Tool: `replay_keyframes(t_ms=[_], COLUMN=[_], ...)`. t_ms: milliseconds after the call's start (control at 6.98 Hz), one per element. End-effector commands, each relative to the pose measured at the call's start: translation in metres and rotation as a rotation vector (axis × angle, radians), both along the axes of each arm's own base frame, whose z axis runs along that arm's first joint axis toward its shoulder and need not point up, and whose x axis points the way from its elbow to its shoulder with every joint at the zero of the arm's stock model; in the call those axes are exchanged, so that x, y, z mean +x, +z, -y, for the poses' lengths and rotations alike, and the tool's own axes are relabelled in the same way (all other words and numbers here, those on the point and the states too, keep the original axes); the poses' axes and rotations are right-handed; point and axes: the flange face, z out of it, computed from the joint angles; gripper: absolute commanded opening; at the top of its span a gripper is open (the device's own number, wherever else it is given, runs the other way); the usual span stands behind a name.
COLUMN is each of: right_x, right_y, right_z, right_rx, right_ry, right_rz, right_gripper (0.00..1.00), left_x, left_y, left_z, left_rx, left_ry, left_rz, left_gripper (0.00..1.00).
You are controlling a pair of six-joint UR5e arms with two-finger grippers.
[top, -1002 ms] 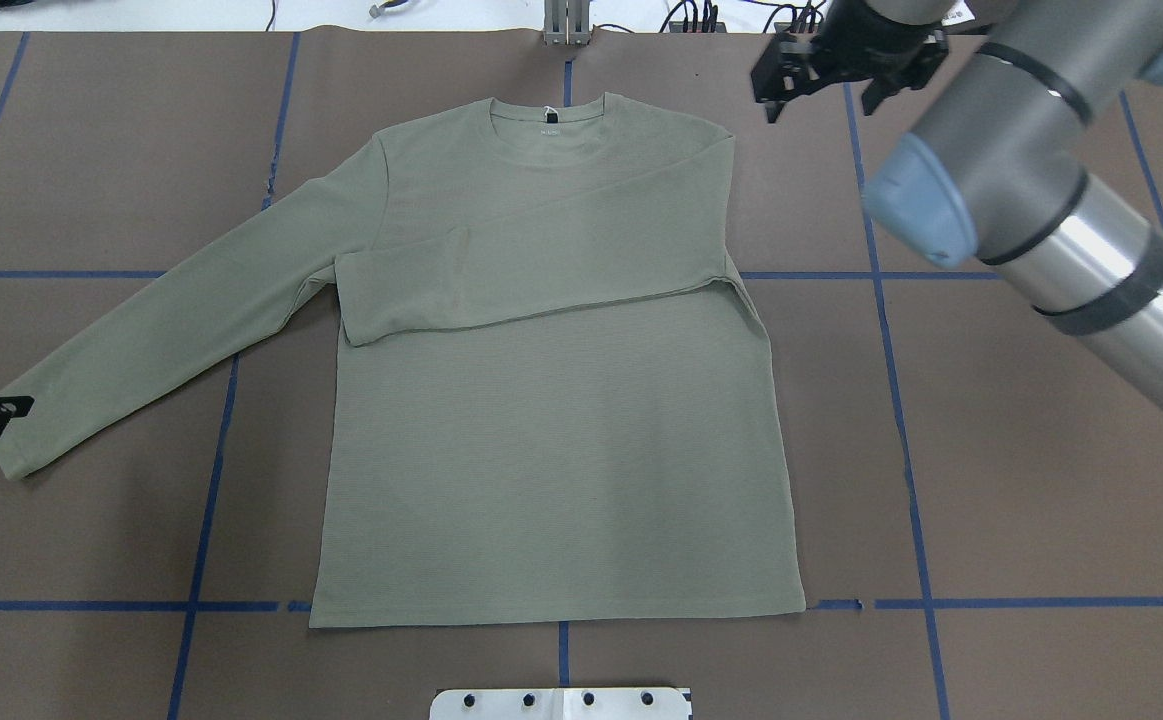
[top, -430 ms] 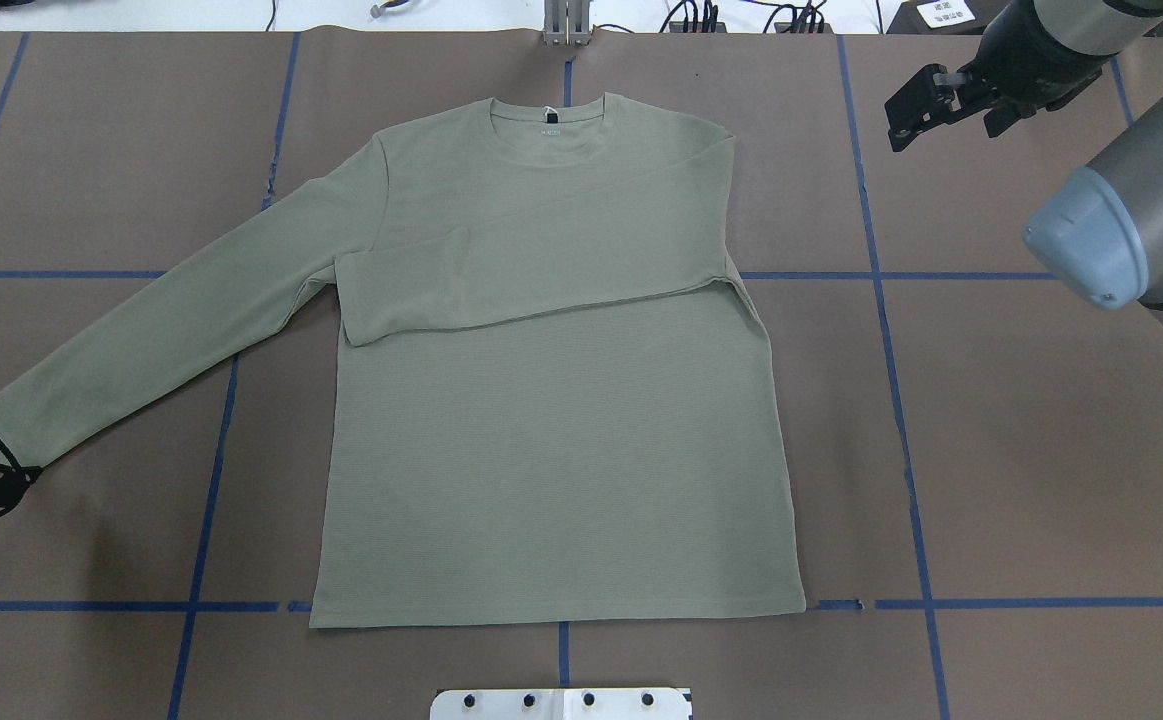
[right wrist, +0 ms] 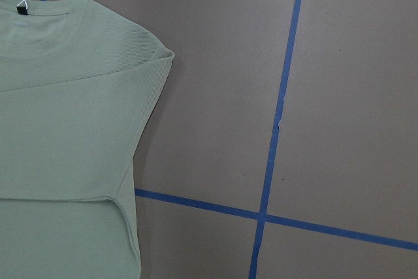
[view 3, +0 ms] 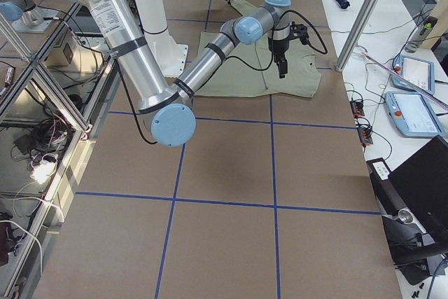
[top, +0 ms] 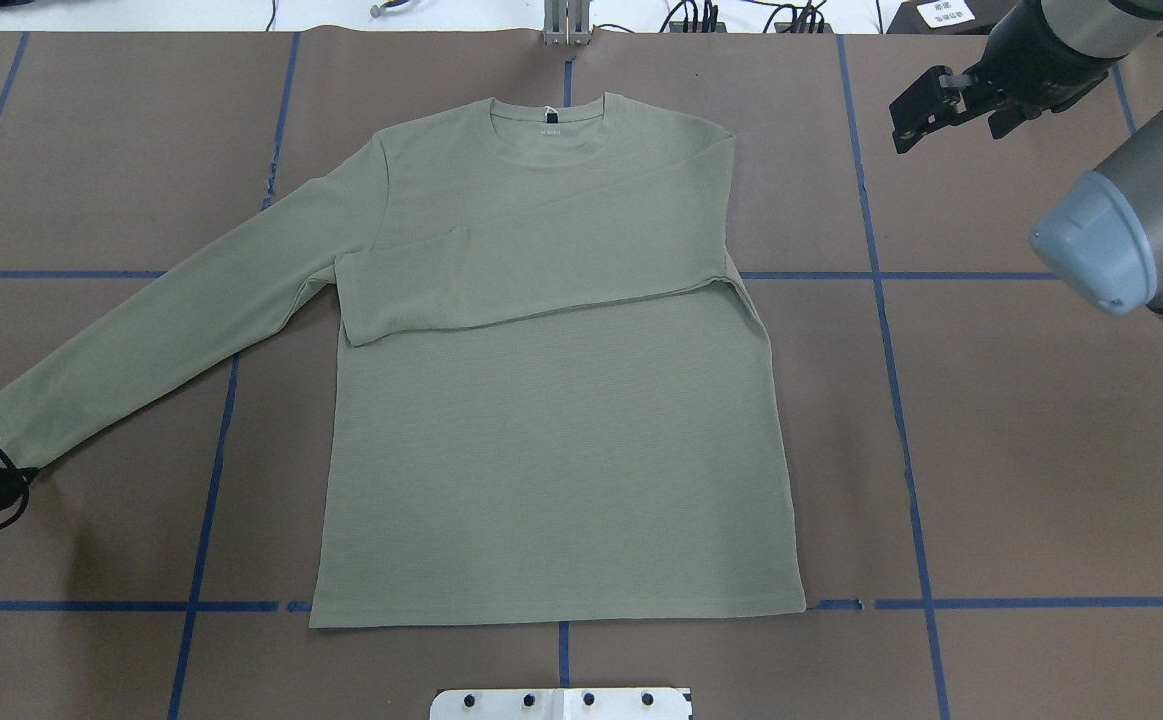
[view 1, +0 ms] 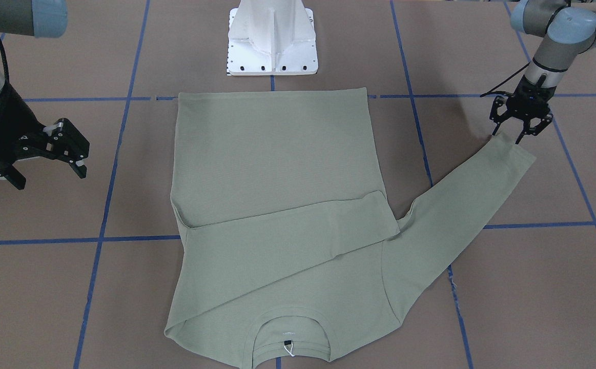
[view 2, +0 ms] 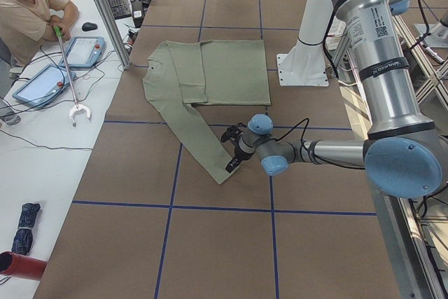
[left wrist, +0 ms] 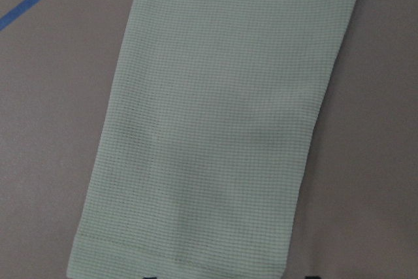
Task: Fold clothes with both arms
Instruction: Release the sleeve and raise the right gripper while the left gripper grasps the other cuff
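The sage-green shirt (top: pixel 551 420) lies flat, front up, collar (top: pixel 548 118) toward the far edge. One sleeve is folded across the chest (top: pixel 541 265). The other sleeve (top: pixel 171 320) stretches out to the near left. My left gripper (view 1: pixel 507 137) is open and sits low at that sleeve's cuff (view 1: pixel 515 151). The left wrist view shows the cuff (left wrist: pixel 196 253) between the jaw tips. My right gripper (top: pixel 946 135) is open and empty, held in the air past the shirt's right shoulder (right wrist: pixel 153 50). The shirt also shows in the front-facing view (view 1: pixel 272 169).
The white base pedestal (view 1: pixel 272 41) stands at the table's near edge. Brown paper with blue tape lines (top: pixel 881 300) covers the table. An operator (view 2: pixel 31 12) sits at the far side table with tablets and a grabber stick (view 2: pixel 70 75).
My right arm has swung to the right, away from the shirt's shoulder. My left gripper has moved down to the end of the outstretched sleeve's cuff. The shirt has not moved.
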Motion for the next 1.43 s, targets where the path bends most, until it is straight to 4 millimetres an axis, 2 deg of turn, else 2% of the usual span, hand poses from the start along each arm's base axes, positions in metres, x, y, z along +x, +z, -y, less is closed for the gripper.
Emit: replay_keyframes(t_ms=[0,143,286,430,716,859,1002,1145,1289], right_x=[0.001,0.002,0.002,0.002,0.008,0.022,0.041,0.067,0.091], right_y=[0.001,0.0,0.001,0.007,0.027,0.041,0.068,0.093,0.111], right_z=[-0.003,-0.004,-0.004,-0.005,-0.009,-0.009,-0.018,-0.02,-0.024], right_rx=[0.002,0.003,0.001,-0.007,-0.034,-0.062,-0.084,-0.057,-0.071], right_ry=[0.0,0.003,0.004,0.003,-0.01,0.002,-0.008,-0.043,-0.044], right_rz=[0.0,0.002,0.001,-0.003,-0.008,-0.005,-0.012,-0.036,-0.029], right_gripper=[1.0,1.0,1.0,1.0,1.0,1.0,1.0,1.0,1.0], left_x=[0.0,0.0,-0.002,-0.003,-0.007,-0.025,-0.02,-0.005,0.024], left_y=[0.0,-0.002,-0.005,-0.016,-0.075,-0.116,-0.151,-0.212,-0.274], left_z=[0.0,0.0,0.004,0.005,0.018,0.059,0.093,0.146,0.184], left_rx=[0.004,0.013,0.05,0.064,0.126,0.187,0.187,0.194,0.132], left_ry=[0.001,-0.003,-0.035,-0.04,-0.072,-0.172,-0.189,-0.231,-0.268], left_rz=[-0.001,-0.009,-0.006,-0.024,-0.116,-0.183,-0.226,-0.238,-0.239], left_gripper=[0.19,0.0,0.0,0.0,0.0,0.0,0.0,0.0,0.0])
